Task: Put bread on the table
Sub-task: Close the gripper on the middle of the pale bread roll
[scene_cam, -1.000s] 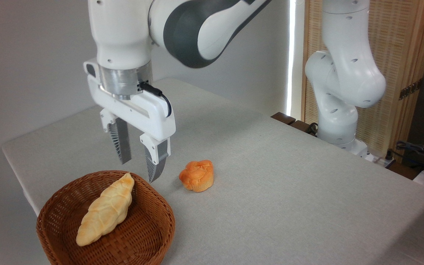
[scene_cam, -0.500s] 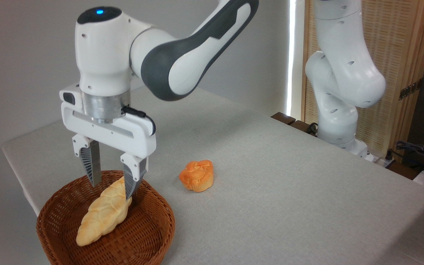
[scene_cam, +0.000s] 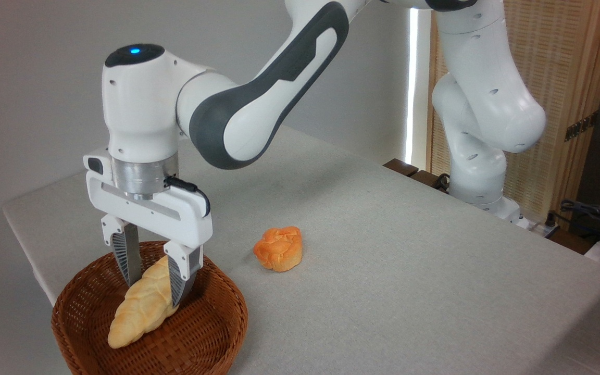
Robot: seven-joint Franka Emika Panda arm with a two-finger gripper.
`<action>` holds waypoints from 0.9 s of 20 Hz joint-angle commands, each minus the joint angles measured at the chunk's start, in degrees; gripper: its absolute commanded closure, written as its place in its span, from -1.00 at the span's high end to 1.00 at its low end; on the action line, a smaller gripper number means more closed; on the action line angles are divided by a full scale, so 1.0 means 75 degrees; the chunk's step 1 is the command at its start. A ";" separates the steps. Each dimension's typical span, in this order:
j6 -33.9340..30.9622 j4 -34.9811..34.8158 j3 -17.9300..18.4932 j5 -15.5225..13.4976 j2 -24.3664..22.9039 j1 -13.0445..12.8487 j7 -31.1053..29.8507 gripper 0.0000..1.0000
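A light grey-beige cloth-like tabletop (scene_cam: 383,271) fills the view, with a plain grey wall behind and a slatted wooden screen (scene_cam: 565,78) at the right. The bread (scene_cam: 141,307), a long pale-yellow braided loaf with toasted patches, lies slanted in a round wicker basket (scene_cam: 211,323) at the near left corner. The tool (scene_cam: 157,284) straddles its upper end, fingers spread, not clenched. A small orange bun (scene_cam: 279,248) sits nearby.

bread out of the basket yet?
No, the bread lies inside the basket, with the gripper fingers on either side of its upper end.
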 commanded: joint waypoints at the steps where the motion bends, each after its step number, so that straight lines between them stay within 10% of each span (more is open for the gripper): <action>1: 0.0225 0.0036 -0.0017 0.0124 0.0102 -0.0005 -0.0062 1.00; 3: 0.0225 0.0047 -0.0005 0.0124 0.0102 -0.0005 -0.0062 0.99; 6: 0.0225 0.0047 -0.0005 0.0136 0.0090 0.0018 -0.0027 -0.01; 7: 0.0225 0.0036 -0.0005 0.0136 0.0079 0.0030 -0.0027 -0.08; 18: 0.0214 0.0036 -0.0005 0.0136 -0.0003 0.0030 -0.0027 0.07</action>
